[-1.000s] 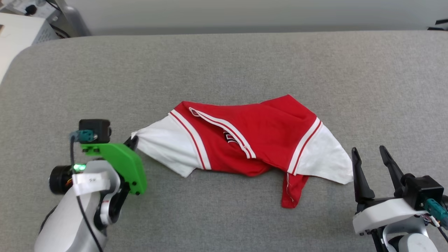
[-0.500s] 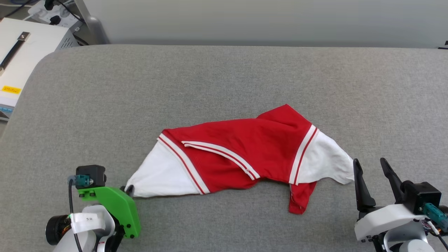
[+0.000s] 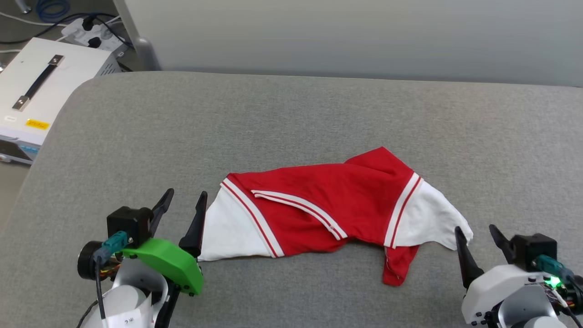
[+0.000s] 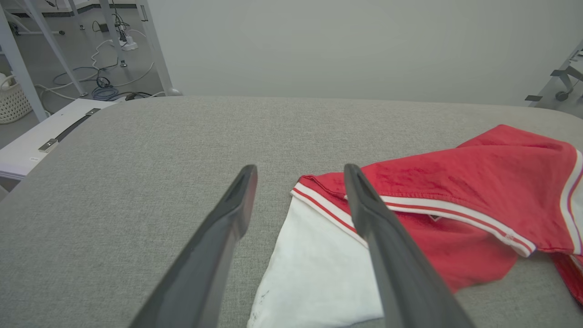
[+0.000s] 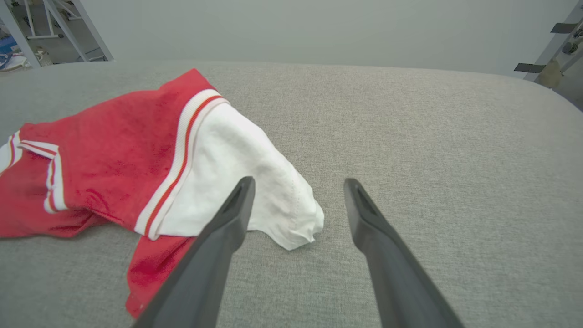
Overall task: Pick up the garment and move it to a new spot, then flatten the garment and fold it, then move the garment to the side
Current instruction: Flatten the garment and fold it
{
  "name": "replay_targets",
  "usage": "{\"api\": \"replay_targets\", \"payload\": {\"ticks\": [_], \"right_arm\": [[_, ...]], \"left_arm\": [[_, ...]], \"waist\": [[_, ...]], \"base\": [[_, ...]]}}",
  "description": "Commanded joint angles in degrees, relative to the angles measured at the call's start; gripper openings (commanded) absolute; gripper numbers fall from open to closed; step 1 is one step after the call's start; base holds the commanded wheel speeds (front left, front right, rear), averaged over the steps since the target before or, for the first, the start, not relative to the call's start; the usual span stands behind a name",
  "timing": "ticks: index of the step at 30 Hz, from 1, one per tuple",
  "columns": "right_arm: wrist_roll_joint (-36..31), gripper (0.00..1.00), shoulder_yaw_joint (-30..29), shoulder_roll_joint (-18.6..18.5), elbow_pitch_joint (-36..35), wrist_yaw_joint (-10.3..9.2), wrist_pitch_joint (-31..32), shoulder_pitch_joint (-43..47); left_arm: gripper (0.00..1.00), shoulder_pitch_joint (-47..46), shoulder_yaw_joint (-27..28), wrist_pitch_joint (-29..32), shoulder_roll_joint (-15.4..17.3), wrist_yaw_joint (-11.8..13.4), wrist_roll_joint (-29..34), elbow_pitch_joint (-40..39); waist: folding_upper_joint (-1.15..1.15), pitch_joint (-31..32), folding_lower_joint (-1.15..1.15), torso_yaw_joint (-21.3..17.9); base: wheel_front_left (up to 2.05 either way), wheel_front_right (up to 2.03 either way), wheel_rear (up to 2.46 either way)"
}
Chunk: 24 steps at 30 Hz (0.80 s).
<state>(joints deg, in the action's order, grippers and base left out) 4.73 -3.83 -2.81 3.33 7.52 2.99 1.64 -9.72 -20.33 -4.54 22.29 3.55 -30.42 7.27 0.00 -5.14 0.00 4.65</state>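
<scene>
Red-and-white garment (image 3: pixel 328 209) lies bunched on the grey padded table (image 3: pixel 291 118), with both grippers spread and empty.

The garment stretches sideways near the table's front middle, one white sleeve toward each arm. The left gripper (image 3: pixel 186 193) stands with fingers wide apart just beside the left sleeve's edge, with nothing between them; contact cannot be told. The right gripper (image 3: pixel 475 229) is equally spread near the right sleeve's tip and grips nothing. The left wrist view takes in a pale woven basket (image 4: pixel 10 102) on the floor, its contents too small to tell. The head view gives a white box (image 3: pixel 50 86) with a dark handle and a power strip (image 3: pixel 91 34) off the table's left corner.
</scene>
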Motion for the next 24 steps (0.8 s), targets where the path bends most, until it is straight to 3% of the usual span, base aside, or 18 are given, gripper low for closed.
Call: {"api": "replay_targets", "payload": {"ticks": [1, 9, 12, 13, 17, 24], "right_arm": [[-0.6, 1.0, 0.5, -0.7, -1.5, -0.03, 3.3, 0.2], [2.1, 1.0, 0.0, -4.3, -9.0, -0.03, 28.3, -2.4], [2.7, 1.0, -1.0, -5.4, -10.6, -0.03, 34.5, -4.3], [2.9, 1.0, -1.6, -6.4, -10.5, -0.03, 40.1, -5.8], [3.0, 1.0, -2.0, -6.9, -9.5, -0.03, 44.1, -7.4], [3.0, 1.0, -2.6, -6.7, -6.4, -0.03, 45.8, -8.8]], "left_arm": [[1.0, -0.4, -0.2, -1.2, -0.4, -0.3, 0.6, 0.4], [1.0, -1.2, -1.8, -1.5, -1.1, -1.2, 0.7, 2.9], [1.0, -1.9, -1.8, -2.0, -1.3, -1.3, 0.7, 3.3], [1.0, -2.7, -2.0, -2.4, -1.6, -1.4, 0.8, 3.6], [1.0, -3.7, -2.3, -3.0, -2.0, -1.5, 0.9, 3.9], [1.0, -5.2, -2.4, -3.9, -2.2, -1.5, 1.1, 4.4]], "waist": [[0.0, -0.1, 0.0, 0.8], [0.0, -2.1, 0.0, 3.2], [0.0, -3.1, 0.0, 4.1], [0.0, -4.3, 0.0, 5.0], [0.0, -5.8, 0.0, 6.2], [0.0, -8.1, 0.0, 7.8]], "base": [[0.0, 0.0, 0.0], [0.0, 0.0, 0.0], [0.0, 0.0, 0.0], [0.0, 0.0, 0.0], [0.0, 0.0, 0.0], [0.0, 0.0, 0.0]]}}
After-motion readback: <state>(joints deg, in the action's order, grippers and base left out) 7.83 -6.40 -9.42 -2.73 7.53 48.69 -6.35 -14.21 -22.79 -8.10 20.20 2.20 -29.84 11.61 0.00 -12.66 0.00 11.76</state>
